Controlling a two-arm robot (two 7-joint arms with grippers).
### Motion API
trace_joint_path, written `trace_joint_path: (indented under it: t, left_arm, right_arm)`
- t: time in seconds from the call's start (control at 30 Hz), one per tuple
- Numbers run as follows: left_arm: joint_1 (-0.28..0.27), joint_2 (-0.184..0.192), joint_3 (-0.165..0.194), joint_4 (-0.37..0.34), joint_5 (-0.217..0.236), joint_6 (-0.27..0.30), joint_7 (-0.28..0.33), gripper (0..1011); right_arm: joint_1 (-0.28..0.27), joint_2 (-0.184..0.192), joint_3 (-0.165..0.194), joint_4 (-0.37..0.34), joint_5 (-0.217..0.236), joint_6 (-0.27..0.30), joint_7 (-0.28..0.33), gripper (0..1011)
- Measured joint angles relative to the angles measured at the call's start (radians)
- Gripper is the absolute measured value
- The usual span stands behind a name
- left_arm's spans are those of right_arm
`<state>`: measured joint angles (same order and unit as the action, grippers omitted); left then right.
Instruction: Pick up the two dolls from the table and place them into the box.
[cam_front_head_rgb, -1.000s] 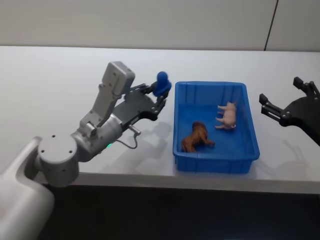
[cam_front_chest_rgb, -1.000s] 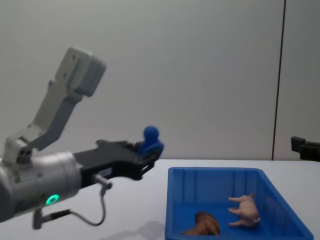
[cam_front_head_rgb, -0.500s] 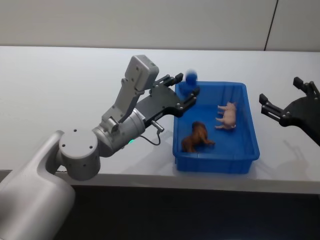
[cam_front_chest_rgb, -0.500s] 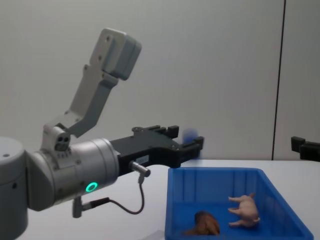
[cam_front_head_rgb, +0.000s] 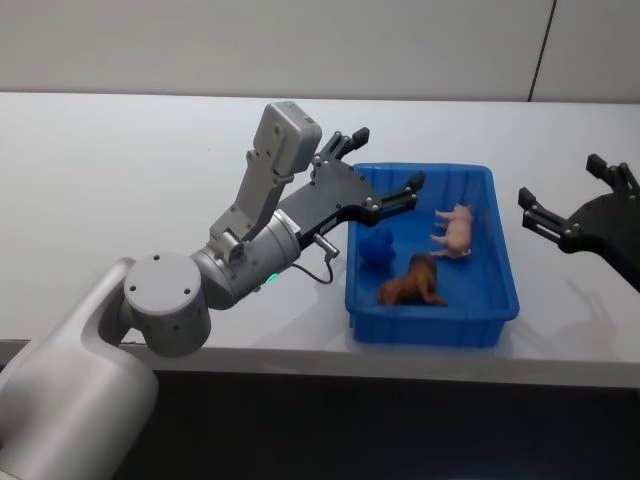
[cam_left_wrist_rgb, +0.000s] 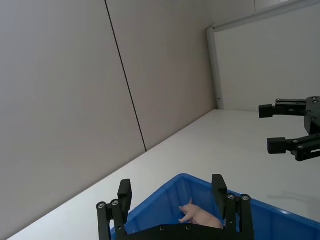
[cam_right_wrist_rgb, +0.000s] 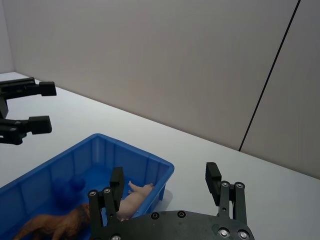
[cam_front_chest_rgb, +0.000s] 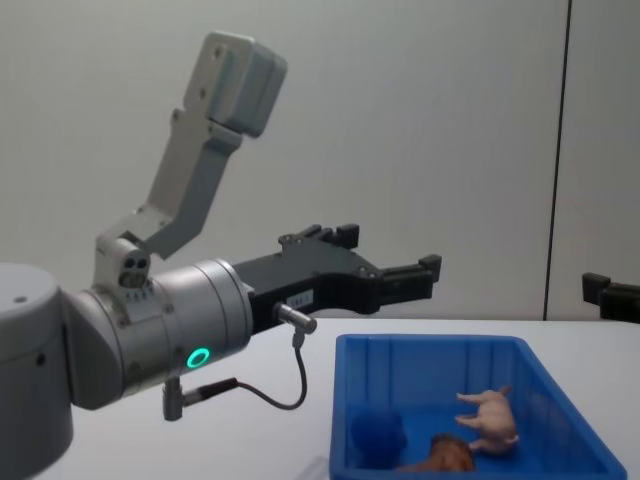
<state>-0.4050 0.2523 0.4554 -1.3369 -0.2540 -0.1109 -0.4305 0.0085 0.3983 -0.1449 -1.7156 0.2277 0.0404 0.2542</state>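
White desk lay bare while the box held the brown doll, the pale doll and a blue figure, so placing looked finished, with left pincer and right pincer both spread apart.

from the head we look steeply down on the box; from the chest, low and level across it. our wrist views skim its rim from opposite sides, all four sharing the box.
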Motion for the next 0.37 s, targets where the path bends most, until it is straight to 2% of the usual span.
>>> trace_joint_path:
  t: [0.03, 0.37]
  left_arm:
    - [0.003, 0.003, -0.002, -0.007, -0.003, -0.004, 0.002, 1001]
    - [0.019, 0.021, -0.014, -0.04, -0.017, -0.022, 0.021, 1001]
  right_arm:
    - [0.0, 0.0, 0.0, 0.0, 0.0, 0.0, 0.0, 1001]
    - [0.0, 0.0, 0.0, 0.0, 0.0, 0.0, 0.0, 1001]
